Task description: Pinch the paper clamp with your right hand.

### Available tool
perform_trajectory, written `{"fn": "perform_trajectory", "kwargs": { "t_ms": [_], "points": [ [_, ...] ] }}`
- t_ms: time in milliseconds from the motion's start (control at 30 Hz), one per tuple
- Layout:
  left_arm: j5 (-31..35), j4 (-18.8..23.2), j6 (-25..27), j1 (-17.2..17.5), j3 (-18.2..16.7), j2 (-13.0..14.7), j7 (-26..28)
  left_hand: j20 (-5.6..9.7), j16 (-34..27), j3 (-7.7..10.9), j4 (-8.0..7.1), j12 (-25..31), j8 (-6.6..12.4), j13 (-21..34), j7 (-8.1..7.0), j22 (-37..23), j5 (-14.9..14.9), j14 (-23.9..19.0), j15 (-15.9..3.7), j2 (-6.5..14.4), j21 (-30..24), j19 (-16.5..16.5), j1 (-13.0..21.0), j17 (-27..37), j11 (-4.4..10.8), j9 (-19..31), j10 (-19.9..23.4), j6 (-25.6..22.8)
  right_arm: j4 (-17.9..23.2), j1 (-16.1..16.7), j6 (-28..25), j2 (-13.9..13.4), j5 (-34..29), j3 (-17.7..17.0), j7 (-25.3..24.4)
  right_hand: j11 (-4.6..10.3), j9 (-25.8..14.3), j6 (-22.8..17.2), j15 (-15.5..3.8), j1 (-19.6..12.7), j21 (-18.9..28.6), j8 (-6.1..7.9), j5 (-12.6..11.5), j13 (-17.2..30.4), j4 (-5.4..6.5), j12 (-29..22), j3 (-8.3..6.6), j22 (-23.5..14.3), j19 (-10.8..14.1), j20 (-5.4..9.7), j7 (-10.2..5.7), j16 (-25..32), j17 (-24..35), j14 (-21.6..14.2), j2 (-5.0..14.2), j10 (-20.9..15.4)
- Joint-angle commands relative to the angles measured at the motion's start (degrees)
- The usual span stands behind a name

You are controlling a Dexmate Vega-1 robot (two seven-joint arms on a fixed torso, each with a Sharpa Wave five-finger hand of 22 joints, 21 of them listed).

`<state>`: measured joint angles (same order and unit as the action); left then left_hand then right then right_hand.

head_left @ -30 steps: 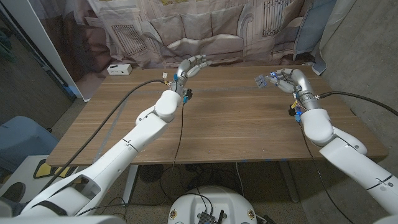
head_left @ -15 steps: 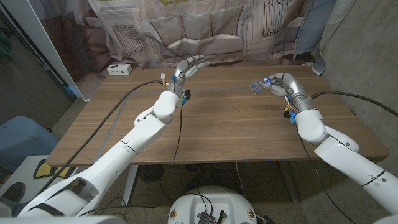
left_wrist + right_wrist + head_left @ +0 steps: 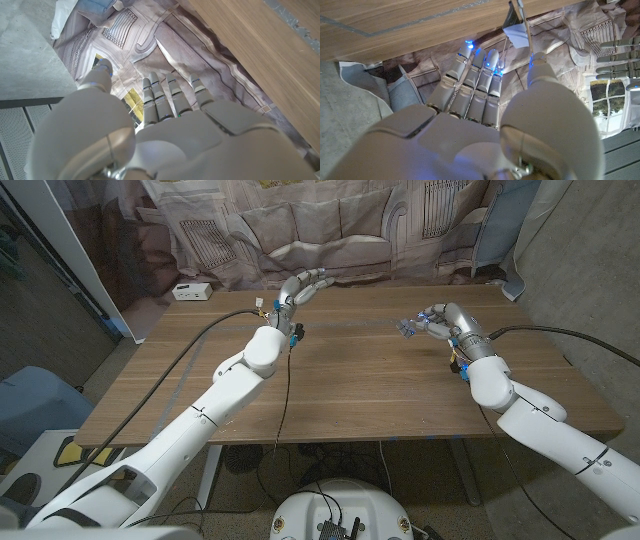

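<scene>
Above the table's (image 3: 350,380) right side our right hand (image 3: 440,320) pinches the paper clamp (image 3: 408,328) aloft, left hand (image 3: 305,285) open; we judge a thin fingertip hold could let it spring free.

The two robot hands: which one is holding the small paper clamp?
The right hand: it pinches the small paper clamp above the wooden table. The left hand holds nothing, fingers spread.

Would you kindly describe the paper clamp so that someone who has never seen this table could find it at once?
Start at the wooden table and follow the robot's right arm toward the far right part of the top. At its end the right hand holds the paper clamp at its fingertips, over the wood. It is a small pale clip with thin wire handles, unlike the white box at the far left corner.
</scene>
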<state>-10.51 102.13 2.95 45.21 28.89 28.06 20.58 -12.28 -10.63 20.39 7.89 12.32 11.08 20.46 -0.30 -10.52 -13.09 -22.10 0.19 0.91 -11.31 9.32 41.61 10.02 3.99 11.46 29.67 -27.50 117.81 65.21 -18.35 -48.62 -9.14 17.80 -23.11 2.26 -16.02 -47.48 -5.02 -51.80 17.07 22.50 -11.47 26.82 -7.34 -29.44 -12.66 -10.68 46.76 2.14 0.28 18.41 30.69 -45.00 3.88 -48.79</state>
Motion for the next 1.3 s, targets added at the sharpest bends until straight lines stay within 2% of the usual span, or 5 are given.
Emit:
{"fn": "perform_trajectory", "kwargs": {
  "t_ms": [33, 433, 700, 1000, 1300],
  "points": [
    [-2.6, -1.1, -0.4, 0.0, -0.8, -0.1, -1.1, -0.27, -0.2, -0.32, -0.85, 0.3, 0.20, 0.2, 0.32, -0.3, 0.0, 0.4, 0.31, 0.4, -0.2, -0.6, -1.5, 0.4, -0.53, 0.1, -0.2, 0.3, -1.5, -2.8, -2.8, -0.7, -4.2, 4.5, -0.4, -0.06, -7.1, -2.0, -2.17, 0.0, 0.1, -0.31, -0.3, 0.1, -0.10, 0.1, -0.02, -0.1, -0.1, -0.08, -2.41, -0.3, 0.2, 0.1, 0.36, 0.0],
    [-6.8, -3.5, -2.2, 0.6, -1.8, -0.2, -2.9, -0.25, -0.3, -2.03, -4.97, -0.5, -0.14, -0.5, 2.91, -0.3, 0.7, 1.9, 2.37, 2.4, 0.1, -2.6, -9.6, 0.8, -4.02, -0.1, -3.0, 1.4, -3.6, -4.5, -3.3, -0.4, -8.7, 8.0, -1.7, 0.17, -6.8, -2.2, -2.33, 0.2, 0.0, -0.55, -0.3, 0.0, -0.08, 0.1, 0.02, -0.1, -0.1, 0.06, -2.53, -0.4, 0.3, 0.1, 0.65, -0.2],
    [-9.7, -5.4, -3.5, 0.5, -2.3, 0.8, -6.0, -0.21, -0.3, -2.84, -6.50, -0.8, -0.85, -1.2, 3.98, -0.4, 1.3, 2.4, 3.45, 2.8, -0.3, -2.6, -13.0, 0.8, -5.95, -0.2, -5.0, 4.4, -4.8, -5.5, -4.0, 0.0, -11.8, 10.1, -2.0, 0.37, -6.5, -2.3, -2.59, 0.5, 0.0, -0.73, -0.3, 0.0, -0.03, 0.1, 0.06, -0.1, -0.2, 0.12, -2.56, -0.6, 0.2, 0.0, 0.76, -0.2],
    [-13.5, -6.8, -5.6, 1.6, -3.6, 1.7, -8.5, -0.15, -0.1, -3.69, -7.50, -1.1, -1.07, -1.7, 4.66, -0.5, 2.0, 3.4, 4.06, 2.6, -0.8, -1.4, -15.7, 0.8, -7.65, -0.4, -6.7, 7.1, -6.4, -7.2, -4.6, 0.2, -13.2, 12.4, 0.4, 0.33, -6.3, -2.3, -2.52, 0.7, 0.0, -0.93, -0.2, 0.0, 0.00, 0.1, 0.10, -0.1, -0.2, 0.14, -2.76, -0.7, 0.1, 0.0, 0.90, -0.2],
    [-13.9, -6.0, -6.0, 3.1, -4.3, 2.3, -6.9, -0.15, -0.1, -3.91, -7.73, -1.0, -0.88, -2.0, 4.84, -0.5, 2.2, 3.8, 4.22, 2.6, -0.9, -1.1, -16.6, 0.7, -7.41, -0.5, -7.0, 7.6, -7.9, -8.9, -6.3, 0.4, -15.4, 14.8, 2.7, 0.50, -6.1, -2.1, -2.44, 0.9, -0.1, -1.18, -0.2, 0.0, -0.02, 0.2, 0.17, -0.1, -0.4, 0.09, -2.90, -1.0, 0.0, 0.1, 0.89, 0.1]
  ]
}}
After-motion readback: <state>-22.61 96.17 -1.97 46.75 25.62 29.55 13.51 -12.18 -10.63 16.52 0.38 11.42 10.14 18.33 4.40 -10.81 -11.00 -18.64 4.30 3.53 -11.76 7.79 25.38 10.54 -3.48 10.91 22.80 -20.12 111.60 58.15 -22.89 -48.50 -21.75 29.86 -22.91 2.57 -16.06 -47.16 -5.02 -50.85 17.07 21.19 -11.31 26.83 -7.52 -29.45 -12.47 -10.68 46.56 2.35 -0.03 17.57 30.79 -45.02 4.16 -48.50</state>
